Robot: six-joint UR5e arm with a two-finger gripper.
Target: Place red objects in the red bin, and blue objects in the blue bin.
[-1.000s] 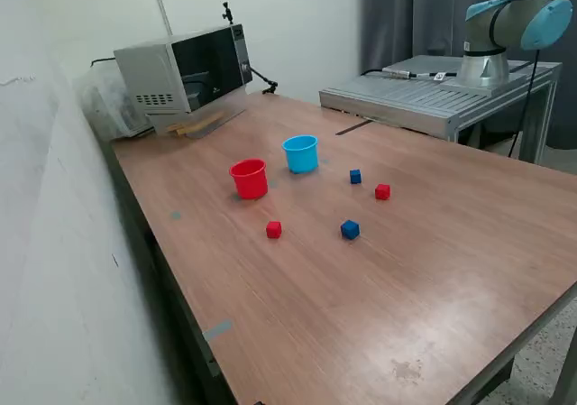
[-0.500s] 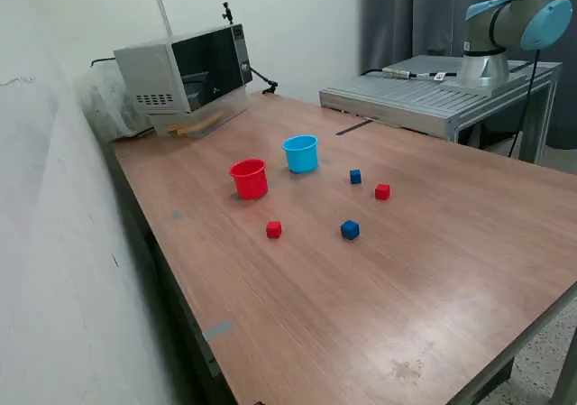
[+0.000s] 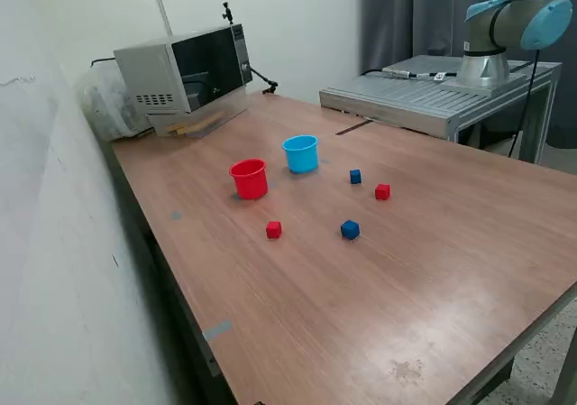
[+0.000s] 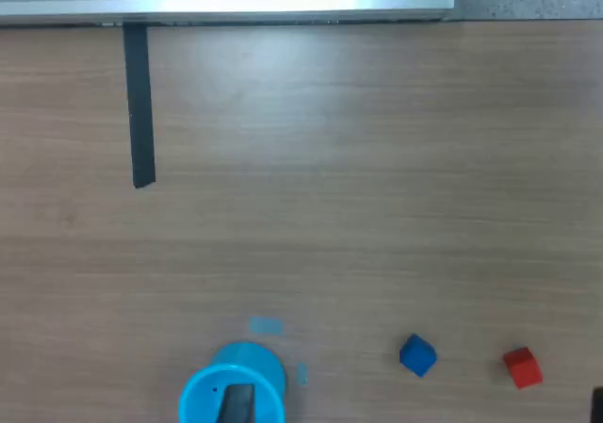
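Wood-grain table [image 3: 433,243] carries the whole layout: a red cup [image 3: 249,178] and a light blue cup [image 3: 300,153] stand upright side by side, apart from each other, with the red one toward the exterior view's left. Four small cubes lie loose on the tabletop, none in either cup. One dark-blue cube [image 3: 355,177] sits near the blue cup on the exterior view's right, and a red cube [image 3: 382,191] lies just beyond it, the two close but not touching. A second red cube [image 3: 273,230] rests in front of the red cup, nearer the camera, and a second dark-blue cube [image 3: 350,230] lies level with it, well apart toward the exterior view's right. A microwave [image 3: 185,65] stands at the table's far corner, and the arm's base [image 3: 505,35] rises from a metal platform behind the table. The wrist view looks straight down on the blue cup [image 4: 232,392] at the frame's edge, with one blue cube [image 4: 417,356] and one red cube [image 4: 522,367] beside each other, and a dark strip of tape [image 4: 139,105] on the wood. The gripper itself is barely in view, but its fingers are apart.
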